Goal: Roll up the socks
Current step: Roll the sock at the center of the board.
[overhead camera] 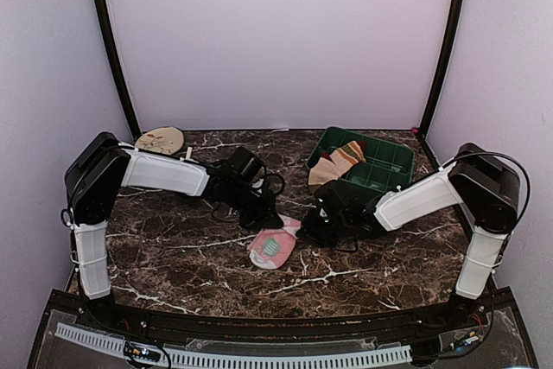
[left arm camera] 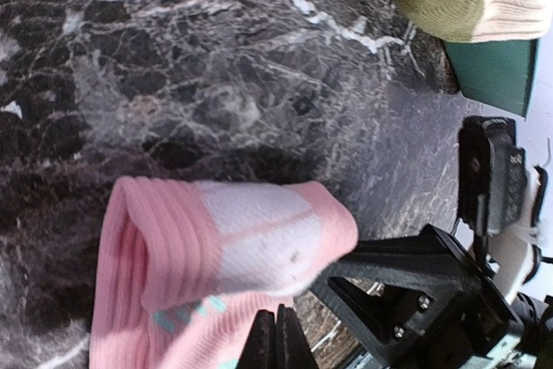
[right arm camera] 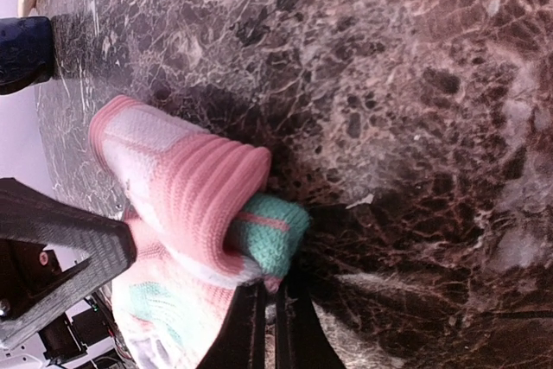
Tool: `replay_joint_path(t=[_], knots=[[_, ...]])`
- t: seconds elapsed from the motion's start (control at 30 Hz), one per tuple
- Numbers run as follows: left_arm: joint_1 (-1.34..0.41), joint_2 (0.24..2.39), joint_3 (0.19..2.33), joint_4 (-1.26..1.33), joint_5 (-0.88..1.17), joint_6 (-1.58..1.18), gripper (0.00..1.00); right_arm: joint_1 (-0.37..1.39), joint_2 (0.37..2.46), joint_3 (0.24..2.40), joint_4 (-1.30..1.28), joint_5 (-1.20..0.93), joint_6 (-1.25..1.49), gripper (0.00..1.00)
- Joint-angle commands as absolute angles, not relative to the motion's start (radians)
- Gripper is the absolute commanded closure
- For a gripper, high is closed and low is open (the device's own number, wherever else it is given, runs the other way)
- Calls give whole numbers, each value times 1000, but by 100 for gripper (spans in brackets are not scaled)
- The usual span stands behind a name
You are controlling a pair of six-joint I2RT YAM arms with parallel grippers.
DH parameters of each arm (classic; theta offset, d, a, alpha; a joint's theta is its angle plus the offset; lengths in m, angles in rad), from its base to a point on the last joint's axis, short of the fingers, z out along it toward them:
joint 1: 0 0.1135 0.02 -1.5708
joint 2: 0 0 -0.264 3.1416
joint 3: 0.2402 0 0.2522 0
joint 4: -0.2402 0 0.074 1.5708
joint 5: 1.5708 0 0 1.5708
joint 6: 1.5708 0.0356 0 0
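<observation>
On the near half of the marble table [overhead camera: 173, 257] the pink sock [overhead camera: 275, 246] is lying between the two arms, with its mint patch facing up. The left gripper [overhead camera: 259, 218] is reaching in from the left, its jaws pressed together and pinching the sock's edge. In the left wrist view the closed fingers [left arm camera: 276, 343] are biting into the pink fabric [left arm camera: 216, 257], which is lifting off the stone and casting a shadow. The right gripper [overhead camera: 313, 224] is coming in from the right, clamped on the same sock. In the right wrist view the ribbed cuff [right arm camera: 199, 179] is folding over a mint part [right arm camera: 275, 232] just above the closed fingers [right arm camera: 251, 326]. The two grippers are crowding each other, each showing at the edge of the other's camera. Farther back on the right, the tan sock [overhead camera: 337, 163] is draping over the near-left rim of the green tray [overhead camera: 384, 166]. At the far left, a pale round disc [overhead camera: 160, 139] is lying by the back wall.
</observation>
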State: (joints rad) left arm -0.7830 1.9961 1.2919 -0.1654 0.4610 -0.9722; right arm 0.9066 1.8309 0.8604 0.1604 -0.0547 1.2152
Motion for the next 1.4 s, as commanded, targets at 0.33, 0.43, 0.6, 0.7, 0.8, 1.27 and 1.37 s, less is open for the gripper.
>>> replay_joint_path(t=[0.33,0.43,0.6,0.7,0.8,1.27,1.37], knots=[[-781,2063,1266,-154,409,-936,100,959,1901,842,18,-51,1249,100],[-781,2072,1256,-165,395,-925,100,960,1902,848,11,-47,1242,91],[-776,2087,1235,-171,388,-914,100,959,1901,853,-8,-38,1224,77],[-771,2099,1227,-184,386,-907,100,960,1900,858,-25,-30,1210,72],[-767,2108,1219,-194,386,-905,100,960,1891,866,-43,-17,1190,66],[-762,2124,1166,-182,394,-906,100,954,1690,810,-115,78,1038,50],[-762,2130,1156,-174,397,-904,100,930,1679,804,-85,79,961,44]])
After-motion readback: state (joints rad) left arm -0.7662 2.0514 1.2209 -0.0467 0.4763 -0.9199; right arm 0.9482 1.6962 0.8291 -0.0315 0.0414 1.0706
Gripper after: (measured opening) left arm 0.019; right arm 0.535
